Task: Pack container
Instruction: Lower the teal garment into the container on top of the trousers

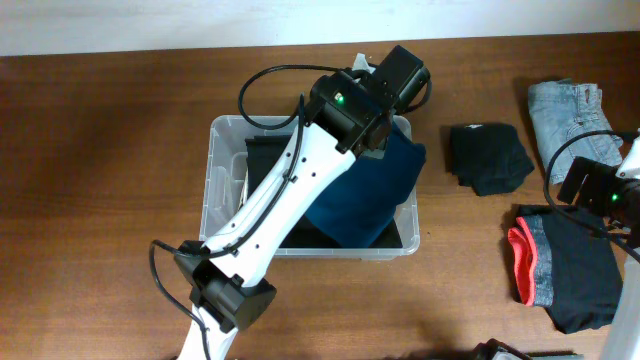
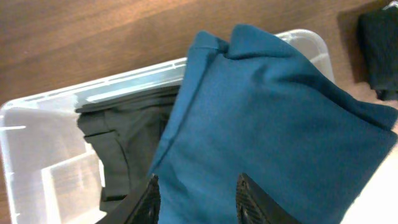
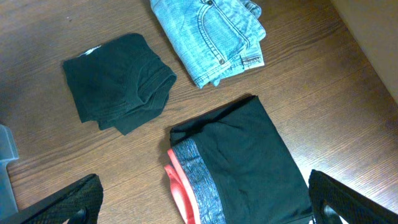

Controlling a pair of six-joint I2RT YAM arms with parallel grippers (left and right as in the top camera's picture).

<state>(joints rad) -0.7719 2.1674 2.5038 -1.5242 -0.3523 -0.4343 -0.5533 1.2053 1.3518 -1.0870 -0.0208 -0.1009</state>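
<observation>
Container [image 1: 222,190]: you see it mid-table, dark clothes inside
Left gripper [image 2: 198,199]: your fingers are empty above the blue garment [image 1: 372,190] in the container
Black garment [image 1: 488,155]: beside it, rightward
Right gripper [image 3: 202,208]: your fingers spread apart, grasping nothing

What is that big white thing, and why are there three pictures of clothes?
The white thing is a robot arm. There are two, each with a two-finger hand. The top picture looks down from above the table; the other two come from little cameras on each arm's wrist.

The left hand is over the container, a clear plastic tub, where a folded blue cloth lies partly over the rim on top of a dark garment. Its fingers are apart, with the blue cloth below them; it is not pinching it.

The right hand is open and holds nothing. Below it on the table lie folded jeans, a black garment and black shorts with a red edge.
</observation>
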